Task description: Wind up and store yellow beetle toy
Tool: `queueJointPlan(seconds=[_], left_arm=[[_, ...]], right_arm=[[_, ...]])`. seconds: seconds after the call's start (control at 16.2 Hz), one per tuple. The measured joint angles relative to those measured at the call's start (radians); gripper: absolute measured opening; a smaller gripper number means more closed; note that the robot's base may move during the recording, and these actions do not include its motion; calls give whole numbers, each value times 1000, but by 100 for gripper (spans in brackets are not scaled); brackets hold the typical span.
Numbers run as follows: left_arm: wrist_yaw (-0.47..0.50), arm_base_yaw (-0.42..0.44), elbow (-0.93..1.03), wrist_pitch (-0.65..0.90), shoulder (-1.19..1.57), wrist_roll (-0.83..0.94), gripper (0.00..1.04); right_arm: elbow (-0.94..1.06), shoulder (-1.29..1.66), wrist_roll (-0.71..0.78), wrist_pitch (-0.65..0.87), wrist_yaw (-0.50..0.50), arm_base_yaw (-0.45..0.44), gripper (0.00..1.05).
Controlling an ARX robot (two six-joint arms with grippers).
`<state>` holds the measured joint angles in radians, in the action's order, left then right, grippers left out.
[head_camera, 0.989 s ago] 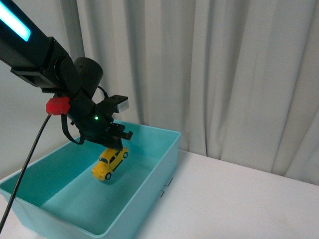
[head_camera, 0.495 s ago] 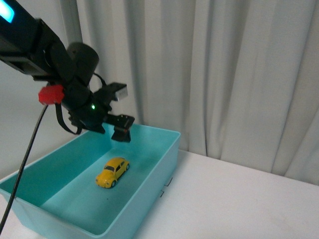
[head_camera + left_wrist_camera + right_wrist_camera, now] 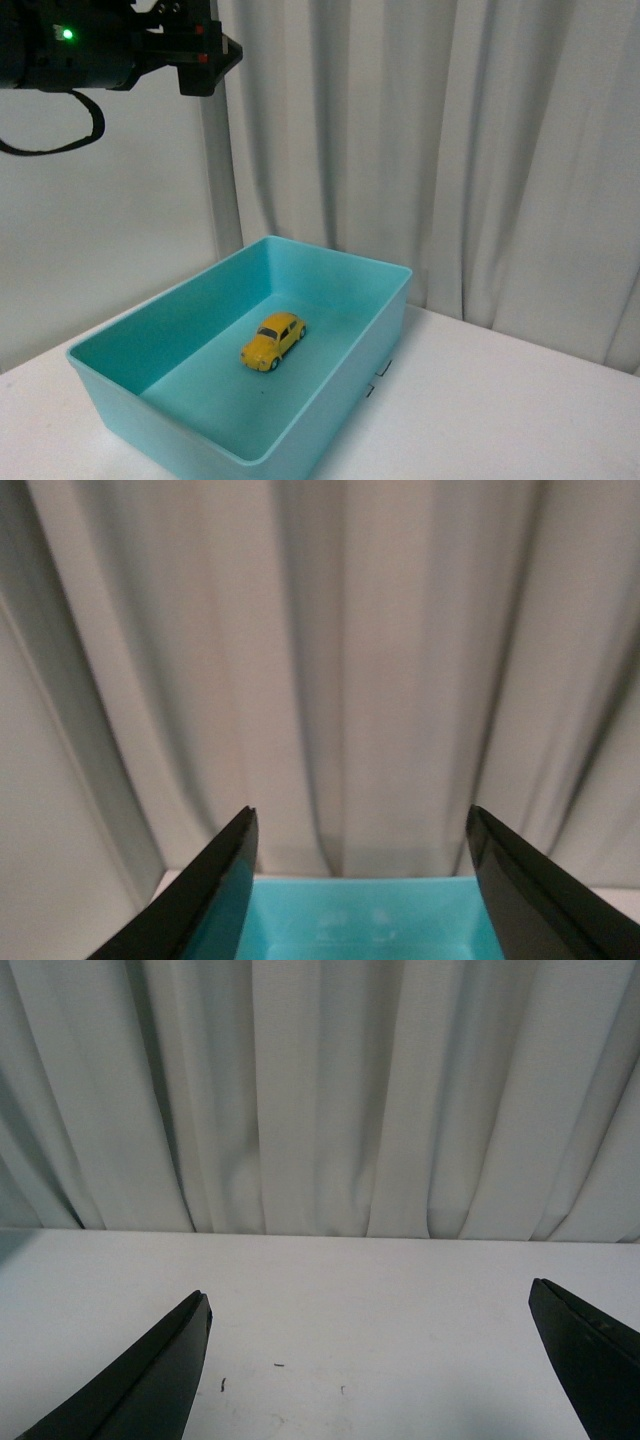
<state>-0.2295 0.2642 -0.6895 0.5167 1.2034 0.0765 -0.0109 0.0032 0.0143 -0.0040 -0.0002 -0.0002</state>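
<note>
The yellow beetle toy [image 3: 273, 341] rests on its wheels on the floor of the turquoise bin [image 3: 330, 262], near the middle. My left gripper [image 3: 205, 62] hangs high above the bin at the top left of the front view, open and empty. In the left wrist view the left gripper [image 3: 360, 825] shows two dark spread fingers with the bin's far wall [image 3: 360, 905] low between them; the toy is out of that view. My right gripper [image 3: 370, 1305] is open over bare white table [image 3: 360, 1290], holding nothing.
The bin stands on a white table [image 3: 500, 410] with free surface to its right. Pale curtains [image 3: 450, 150] hang close behind the table. Small black marks lie on the table beside the bin's right wall.
The left gripper let go of the toy, which dropped onto the bin floor. The arm then rose well above the bin, and the camera view shifted so the bin sits further right.
</note>
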Motion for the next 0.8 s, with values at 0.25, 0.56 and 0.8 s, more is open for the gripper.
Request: queueJointPlan(seconds=[0.25,0.56,0.8], left_arm=[[62,-100,322,137,-150,-62,18],[132,-171,500,140,-341,-73,2],[216,-272,580,82,-486,-73,2]], right_arm=[[0,0,0,0,0,0,98],[0,0,0,0,1,0,98],[0,0,0,1,1,0,98]])
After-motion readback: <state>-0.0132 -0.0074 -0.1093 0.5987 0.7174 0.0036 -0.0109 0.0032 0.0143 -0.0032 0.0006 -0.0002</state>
